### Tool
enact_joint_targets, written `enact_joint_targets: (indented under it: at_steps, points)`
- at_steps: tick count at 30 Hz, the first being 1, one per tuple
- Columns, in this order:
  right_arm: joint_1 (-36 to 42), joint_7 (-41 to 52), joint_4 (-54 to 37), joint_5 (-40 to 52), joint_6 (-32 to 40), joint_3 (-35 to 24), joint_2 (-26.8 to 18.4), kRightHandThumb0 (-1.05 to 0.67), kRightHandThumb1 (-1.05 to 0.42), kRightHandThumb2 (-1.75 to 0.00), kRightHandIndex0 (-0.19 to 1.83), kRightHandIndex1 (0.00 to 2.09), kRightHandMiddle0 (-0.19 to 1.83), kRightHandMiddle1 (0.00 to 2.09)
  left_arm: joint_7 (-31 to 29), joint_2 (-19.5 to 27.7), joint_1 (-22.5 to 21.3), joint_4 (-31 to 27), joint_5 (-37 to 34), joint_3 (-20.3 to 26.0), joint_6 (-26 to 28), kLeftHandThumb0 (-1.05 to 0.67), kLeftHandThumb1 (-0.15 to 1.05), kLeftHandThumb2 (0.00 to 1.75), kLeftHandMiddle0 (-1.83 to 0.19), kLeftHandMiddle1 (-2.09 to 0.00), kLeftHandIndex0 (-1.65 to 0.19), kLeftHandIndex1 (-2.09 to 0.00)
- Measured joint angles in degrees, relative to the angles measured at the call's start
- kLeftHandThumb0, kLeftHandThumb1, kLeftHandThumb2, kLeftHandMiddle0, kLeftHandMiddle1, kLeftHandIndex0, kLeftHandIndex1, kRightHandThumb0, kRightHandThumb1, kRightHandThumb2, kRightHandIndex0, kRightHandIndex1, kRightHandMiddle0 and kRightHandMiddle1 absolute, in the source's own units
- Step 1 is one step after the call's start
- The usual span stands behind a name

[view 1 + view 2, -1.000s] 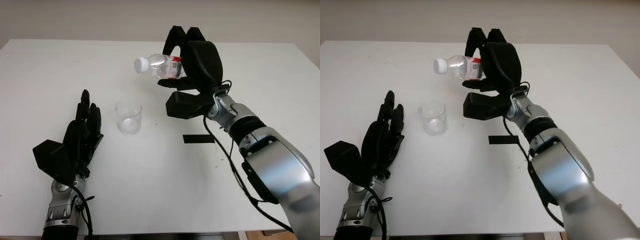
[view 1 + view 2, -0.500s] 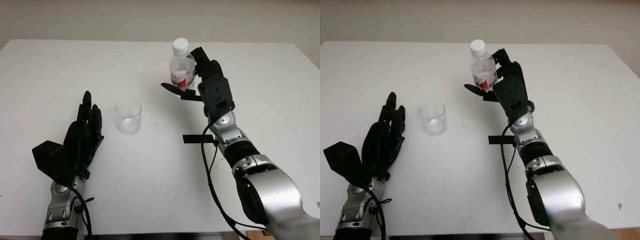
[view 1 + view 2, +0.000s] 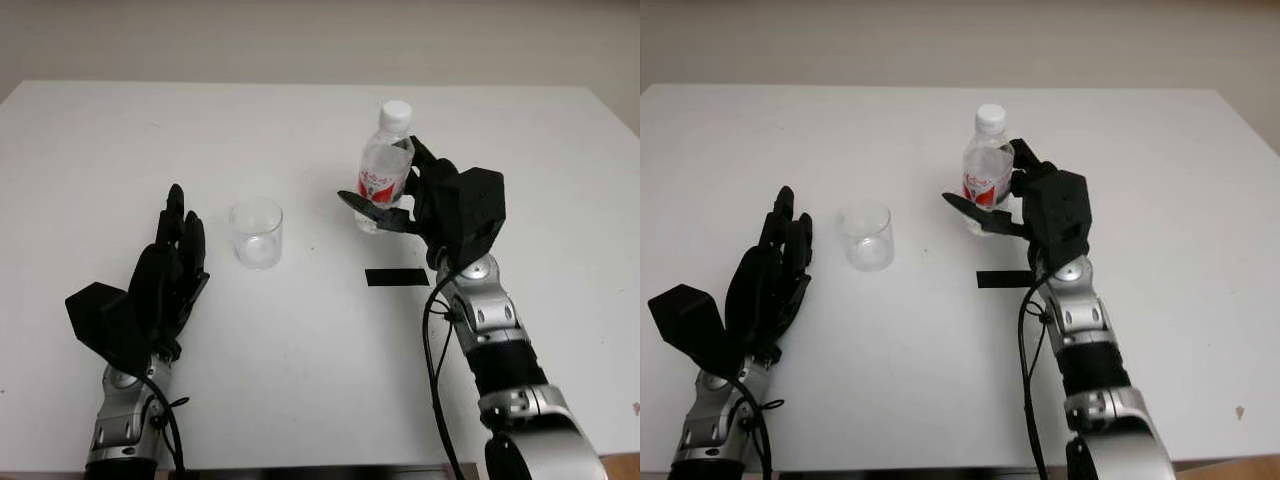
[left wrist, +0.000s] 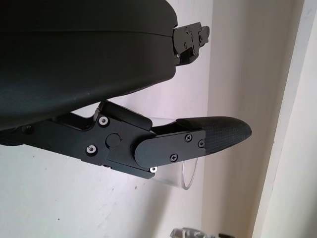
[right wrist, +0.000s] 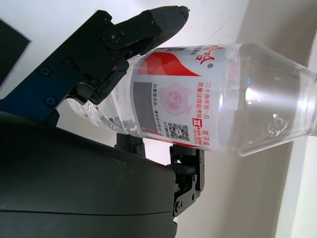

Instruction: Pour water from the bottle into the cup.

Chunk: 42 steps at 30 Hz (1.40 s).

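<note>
1. The right robot hand [image 3: 425, 200] clasps the bottle [image 3: 386, 165] upright at its red label, above the surface [image 3: 320, 340], right of the cup [image 3: 256, 234].
2. Thin clear plastic (probably light, crushable, slick): hold mid-body, gently.
3. The left robot hand [image 3: 165, 275] is open beside the cup.

You're looking down at a plain white surface [image 3: 300, 360] that runs back to a pale wall. Standing upright on it, left of centre, you have a clear cup [image 3: 256, 234], and to the right of the cup, well apart from it, a small black rectangular strip [image 3: 396, 277] lies flat on the white top. The clear bottle [image 3: 385, 168], upright beyond that strip, has its base up off the surface.
</note>
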Motion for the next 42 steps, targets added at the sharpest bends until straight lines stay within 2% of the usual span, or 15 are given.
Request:
enact_joint_targets:
  at_steps: [6, 17, 36, 42]
  points:
    - [5.1, 2.1, -7.0, -1.3, 4.8, 0.1, -1.6, -0.41, -1.05, -0.48, 1.25, 2.09, 0.83, 2.09, 0.0, 0.0, 0.2, -0.2, 0.0, -0.2, 0.4, -0.76, 1.05, 0.57, 0.19, -0.04, 0.19, -0.04]
    - [6.8, 1.7, -7.8, -2.1, 6.9, -0.4, -1.8, -0.4, -1.05, -0.48, 1.21, 2.09, 0.76, 2.09, -0.5, 0.0, 0.5, -0.6, -0.6, -0.2, 0.9, -0.76, 1.05, 0.56, 0.19, -0.05, 0.19, -0.05]
    - [7.1, -0.9, -5.5, -0.6, 8.3, -0.4, 3.1, -0.42, -1.05, -0.5, 1.37, 2.09, 0.91, 2.09, -0.7, 0.2, 1.0, -1.8, -1.2, 0.2, 2.3, -0.75, 1.05, 0.54, 0.17, -0.06, 0.18, -0.06]
    - [8.2, -1.3, -5.5, -0.8, 8.2, -0.4, 3.8, -0.41, -1.05, -0.49, 1.33, 2.09, 0.88, 2.09, -0.7, 0.2, 1.2, -2.0, -1.2, 0.3, 2.3, -0.75, 1.05, 0.54, 0.17, -0.06, 0.18, -0.06]
